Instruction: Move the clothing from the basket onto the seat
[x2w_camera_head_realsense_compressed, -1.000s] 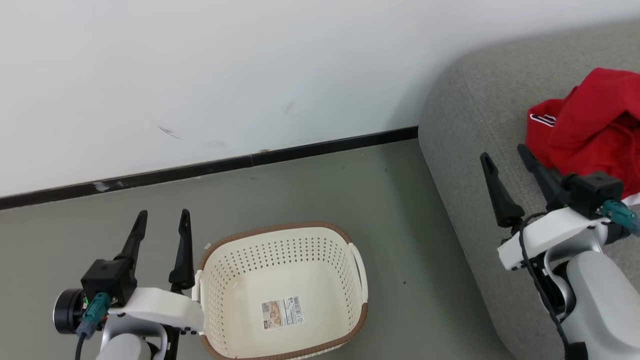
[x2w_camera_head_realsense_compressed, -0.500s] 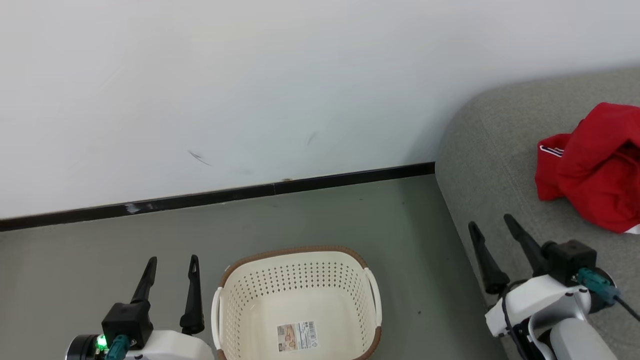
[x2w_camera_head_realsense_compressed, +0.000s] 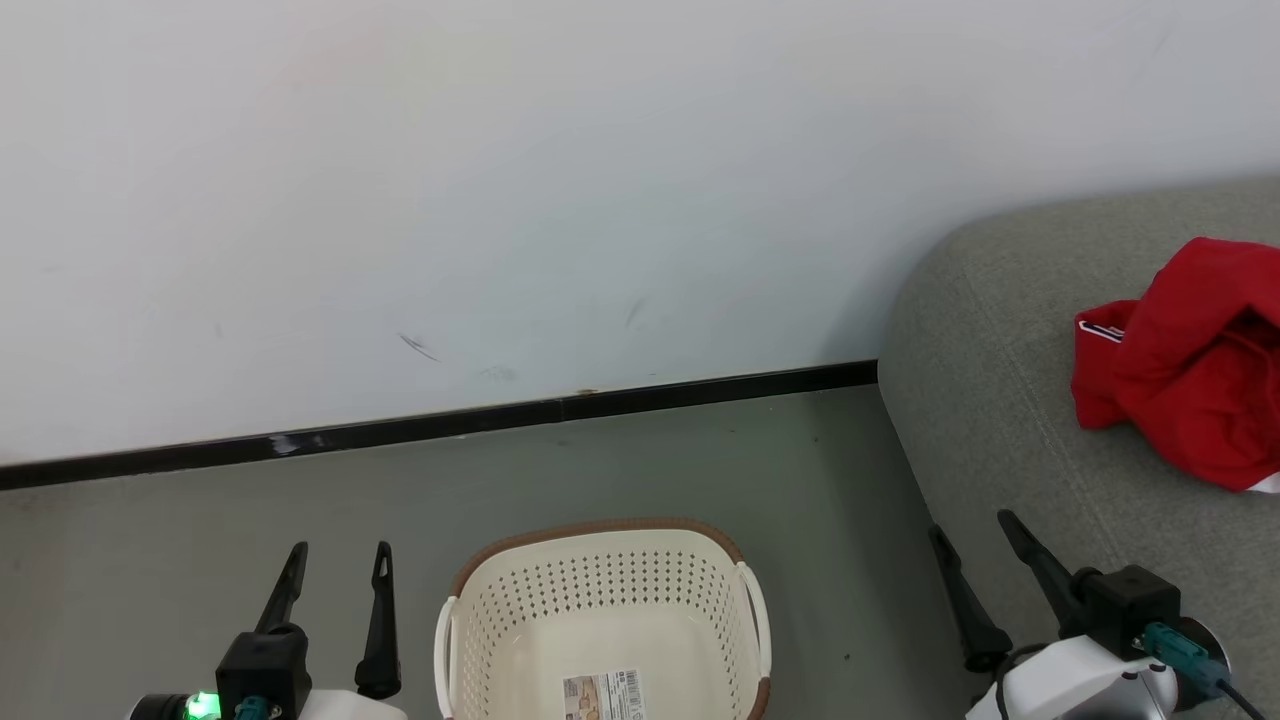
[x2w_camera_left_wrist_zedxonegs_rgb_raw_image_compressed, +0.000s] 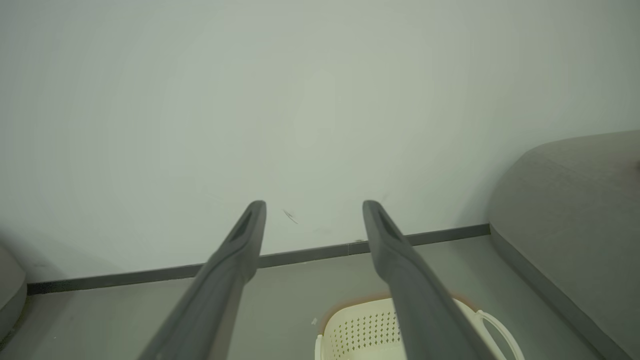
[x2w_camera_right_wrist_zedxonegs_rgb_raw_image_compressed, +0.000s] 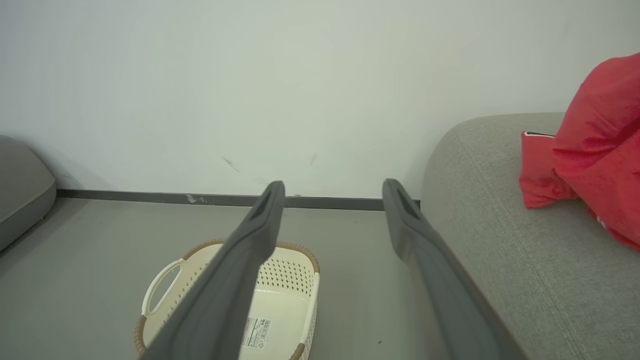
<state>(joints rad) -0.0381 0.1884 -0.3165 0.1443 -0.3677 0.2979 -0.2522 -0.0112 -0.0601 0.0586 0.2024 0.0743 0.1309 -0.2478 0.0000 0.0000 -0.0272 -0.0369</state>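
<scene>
Two claws are in front of me, and both are spread wide open with nothing in them. The left claw hangs over the floor just beside the basket, with its fingers pointing up toward the white wall. The right claw hangs at the edge of the seat, near the red clothing but not touching it. The red clothing lies in a soft heap on the grey seat, well apart from the basket, and that is not yet where the job seems to want it. The basket sits on the floor between the two claws. I can see its bare bottom with a paper label stuck on it. No red cloth shows inside, though the near part of the basket is cut off from view. I think the claws are open because they have yet to pick up the clothing. To me the job does not look done, so I guess the arms still need to put the clothing in the basket
</scene>
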